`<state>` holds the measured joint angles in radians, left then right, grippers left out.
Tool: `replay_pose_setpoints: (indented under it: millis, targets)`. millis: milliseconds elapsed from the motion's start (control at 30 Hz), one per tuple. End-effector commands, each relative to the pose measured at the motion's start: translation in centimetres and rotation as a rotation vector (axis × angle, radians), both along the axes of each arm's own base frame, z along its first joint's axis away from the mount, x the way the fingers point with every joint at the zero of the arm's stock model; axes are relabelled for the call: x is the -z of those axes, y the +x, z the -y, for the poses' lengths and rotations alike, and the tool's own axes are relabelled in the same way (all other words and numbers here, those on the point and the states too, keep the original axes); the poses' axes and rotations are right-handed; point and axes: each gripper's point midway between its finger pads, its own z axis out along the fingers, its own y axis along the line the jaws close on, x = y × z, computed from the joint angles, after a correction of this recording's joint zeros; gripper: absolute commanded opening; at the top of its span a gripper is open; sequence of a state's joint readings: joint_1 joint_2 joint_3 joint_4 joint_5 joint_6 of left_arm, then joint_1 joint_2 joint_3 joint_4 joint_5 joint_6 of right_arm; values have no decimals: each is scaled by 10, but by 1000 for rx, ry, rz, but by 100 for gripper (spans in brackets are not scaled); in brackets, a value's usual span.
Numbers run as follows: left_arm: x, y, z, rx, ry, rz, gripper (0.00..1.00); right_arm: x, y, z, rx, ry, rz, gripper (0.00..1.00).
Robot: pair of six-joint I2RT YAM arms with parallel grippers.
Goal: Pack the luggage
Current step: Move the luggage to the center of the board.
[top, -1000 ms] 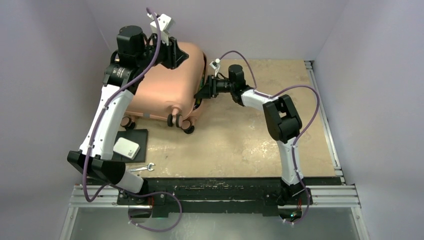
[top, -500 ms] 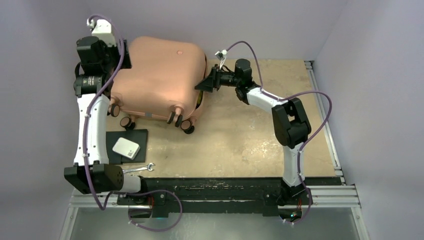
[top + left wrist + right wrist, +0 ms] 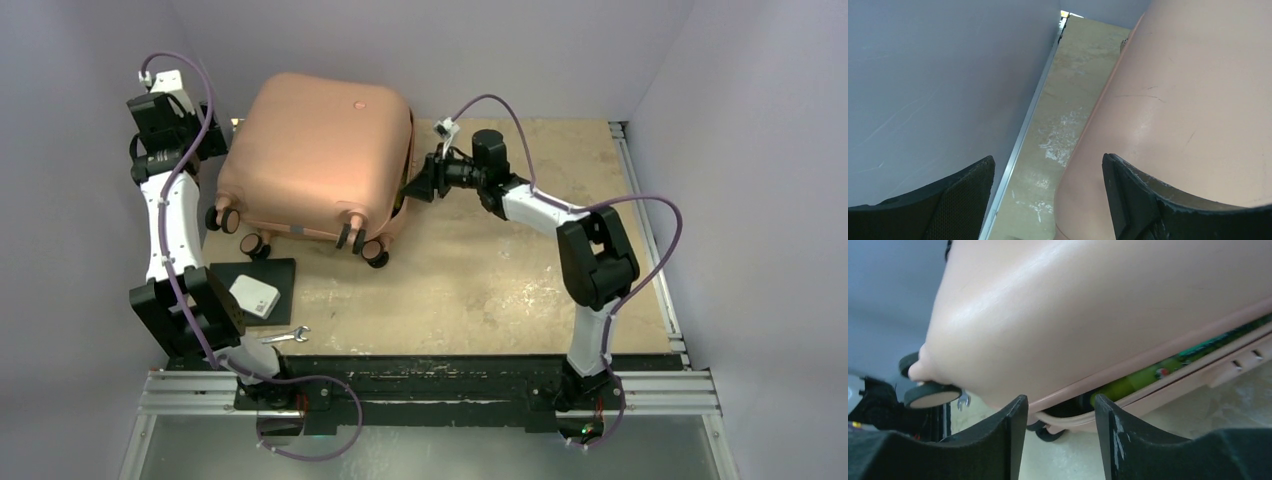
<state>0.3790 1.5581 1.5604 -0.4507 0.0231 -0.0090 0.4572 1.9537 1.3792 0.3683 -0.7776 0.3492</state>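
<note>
Left gripper (image 3: 1048, 167): jaws are spread wide, unclamped, just beside the left flank of the luggage (image 3: 315, 150). The luggage is laid flat at the far left of the table (image 3: 500, 290), its lid slightly ajar. Right gripper (image 3: 1058, 402): jaws are parted and pointed at the right-hand seam, where a green item (image 3: 1128, 385) is seen.
</note>
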Motion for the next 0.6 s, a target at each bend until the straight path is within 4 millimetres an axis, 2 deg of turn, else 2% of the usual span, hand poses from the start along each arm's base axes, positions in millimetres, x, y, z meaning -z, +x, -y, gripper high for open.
replay_pose_setpoints:
  millis: [0,67,133,233,300,467,567]
  targets:
    - [-4,14,-11,-14,2,56,78,-43,-52,-11,-170,11,218,59]
    - [6,16,-19,-19,-10,38,78,-53,-82,-18,-255,-16,350,64]
    - [19,18,-24,-15,-20,8,78,-63,-108,-27,-302,-78,564,71]
    - [42,21,-28,-4,-54,-36,78,-83,-135,-37,-292,-202,925,78]
    - [56,22,-27,14,-87,-59,78,-84,-135,-40,-280,-297,1050,97]
    - [83,27,-14,74,-165,-100,78,-90,-116,-39,-274,-479,1302,99]
    - [97,27,-7,95,-217,-134,78,-78,-113,-42,-323,-618,1443,99]
